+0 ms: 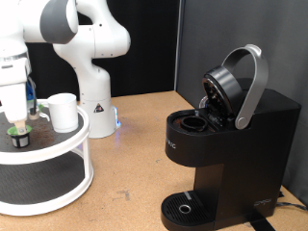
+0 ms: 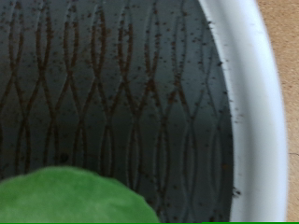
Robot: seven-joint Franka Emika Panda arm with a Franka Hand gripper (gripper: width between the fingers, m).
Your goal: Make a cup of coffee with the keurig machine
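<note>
Hanging at the exterior view's far left, gripper [image 1: 16,122] directly over the green-topped pod [image 1: 18,134] on the white two-tier stand [image 1: 58,154]; fingers perhaps closed on the pod, cannot tell. Just right of it, the cup [image 1: 63,112] upright on the same top tier, robot base [image 1: 94,96] behind. Further right, the keurig machine [image 1: 231,144], lid raised, pod chamber exposed. Up close, green pod top [image 2: 75,196] against dark patterned mat, white rim [image 2: 257,103] beside.

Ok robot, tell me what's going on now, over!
Fingers right above the green-topped pod on the round stand. Cup on the stand too. Keurig machine lid up. Nothing in the way.
</note>
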